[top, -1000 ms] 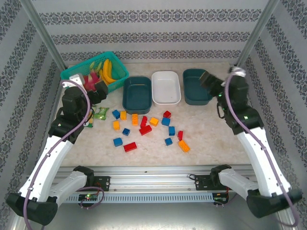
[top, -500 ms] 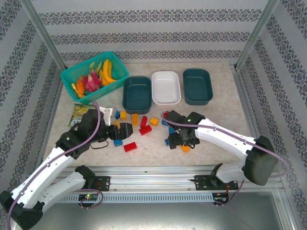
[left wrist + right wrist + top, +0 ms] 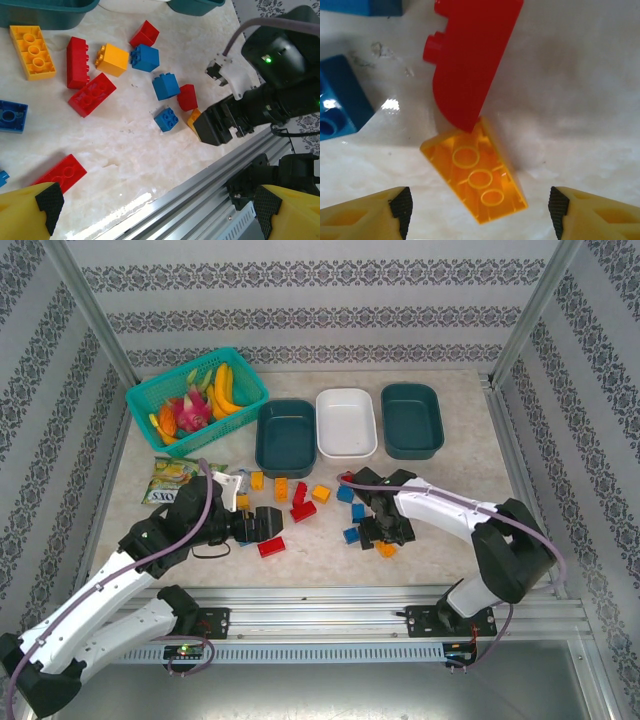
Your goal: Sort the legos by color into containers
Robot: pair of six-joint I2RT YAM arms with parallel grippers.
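Red, blue and orange legos lie scattered on the table in front of the containers, among them a red one (image 3: 301, 502) and a blue one (image 3: 358, 512). The containers are two dark teal trays (image 3: 285, 440) (image 3: 411, 422) and a white tray (image 3: 346, 425). My right gripper (image 3: 385, 536) (image 3: 480, 210) stands open low over an upside-down orange brick (image 3: 480, 180), a finger on each side and neither touching it. A red brick (image 3: 470, 55) leans on that brick's far end. My left gripper (image 3: 262, 524) (image 3: 157, 210) is wide open high above the table.
A bright teal basket (image 3: 197, 395) of toy fruit stands at the back left, with a snack packet (image 3: 175, 480) in front of it. The metal rail (image 3: 320, 595) runs along the table's near edge, on the near side of both grippers.
Both arms came down from raised poses toward the brick pile. The right gripper settled over the orange brick and its fingers narrowed. The left gripper moved toward the bricks but stayed high above the table.
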